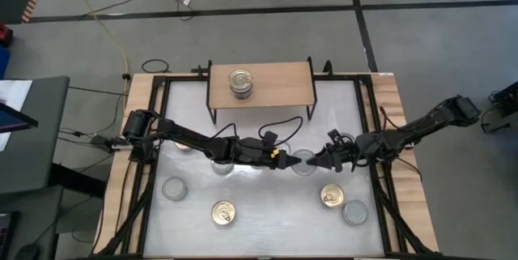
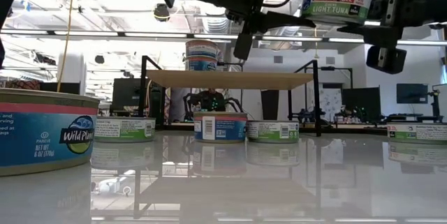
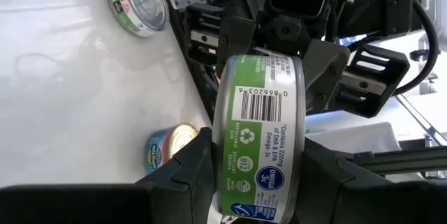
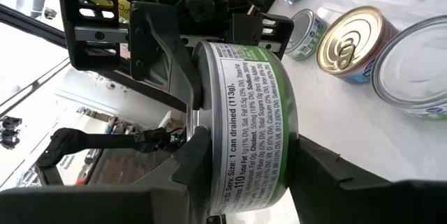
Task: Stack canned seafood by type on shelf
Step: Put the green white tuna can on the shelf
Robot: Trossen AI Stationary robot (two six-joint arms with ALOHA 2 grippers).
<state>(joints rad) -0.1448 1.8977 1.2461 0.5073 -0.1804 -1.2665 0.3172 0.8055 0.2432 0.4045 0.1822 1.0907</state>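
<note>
Item: green-label tuna can [image 3: 262, 137], lifted mid-table.
Handling: rigid, smooth-walled, likely slippery; best gripped across the sidewall.
Left tool [image 3: 262, 175]: clamped on can.
Right tool [image 4: 244, 161]: clamped likewise.

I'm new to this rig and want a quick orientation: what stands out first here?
Both claws meet at mid-table, above the surface, pinching one green-labelled tuna can between them: the left claw from one side, the right claw from the other. Behind them, two cans sit stacked on the wooden shelf.
</note>
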